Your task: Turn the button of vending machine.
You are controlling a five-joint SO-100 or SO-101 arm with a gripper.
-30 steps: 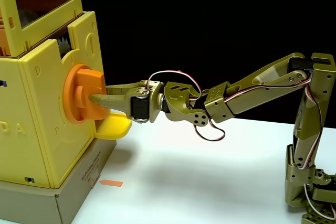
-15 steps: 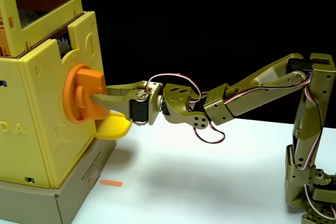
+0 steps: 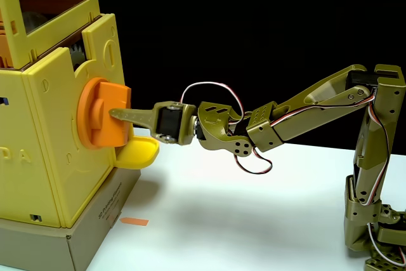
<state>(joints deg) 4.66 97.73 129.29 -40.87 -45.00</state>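
Orange plastic marks the button [image 3: 100, 114], which you will find on the side face of the yellow vending machine [image 3: 54, 150] at the left of the fixed view, directly above the yellow tray [image 3: 136, 153]. The gripper [image 3: 117, 115] reaches in level from the right with its fingers against the bar of the button, apparently clenched on it, though only one finger [image 3: 133, 116] is clearly seen. The machine stands on a grey cardboard base [image 3: 82, 236] on the white table [image 3: 241, 220].
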